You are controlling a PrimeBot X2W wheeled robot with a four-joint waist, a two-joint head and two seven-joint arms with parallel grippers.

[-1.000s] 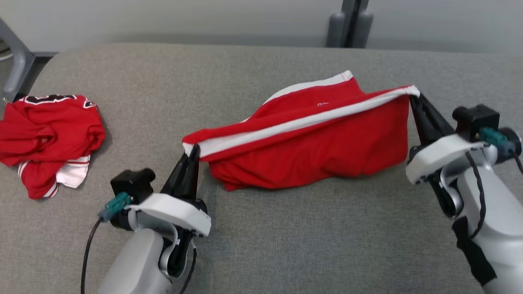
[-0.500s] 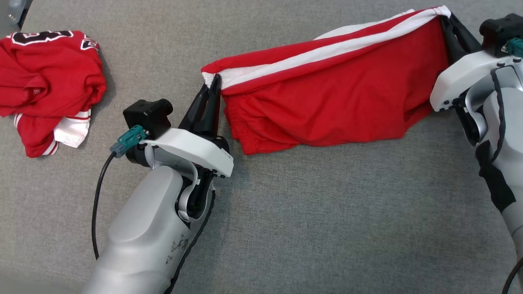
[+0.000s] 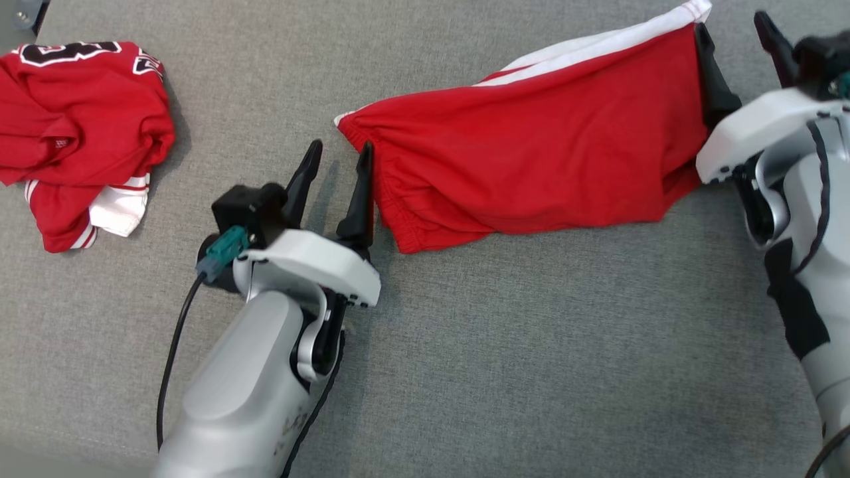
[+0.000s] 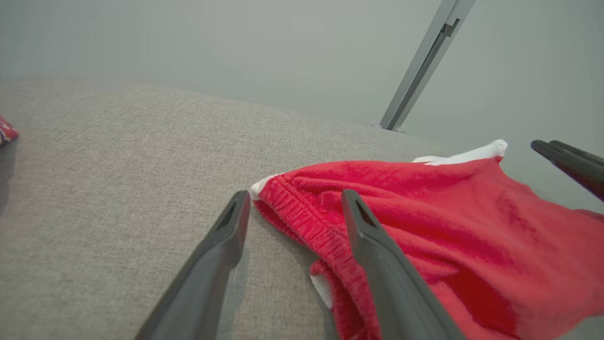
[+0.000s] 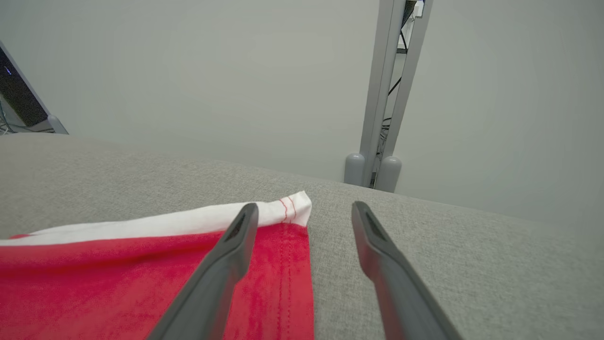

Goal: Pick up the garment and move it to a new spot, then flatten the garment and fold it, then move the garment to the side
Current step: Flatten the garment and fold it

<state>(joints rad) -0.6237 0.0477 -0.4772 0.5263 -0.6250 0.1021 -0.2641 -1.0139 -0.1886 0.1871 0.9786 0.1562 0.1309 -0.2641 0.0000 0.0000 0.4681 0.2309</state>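
The garment is lying on the padded surface between the left gripper and the right gripper, each at one end; a second garment is lying well apart, far left

This looks like a robotics lab or test room, not a home. There's a bare, pale grey wall behind everything. Against it stands a metal post on two rounded grey feet, with loose cables running along it. The work surface is a broad tabletop covered in plain grey fabric. Over it is the left pincer on a pale arm, with a small black camera at the wrist, cabled through a teal connector.
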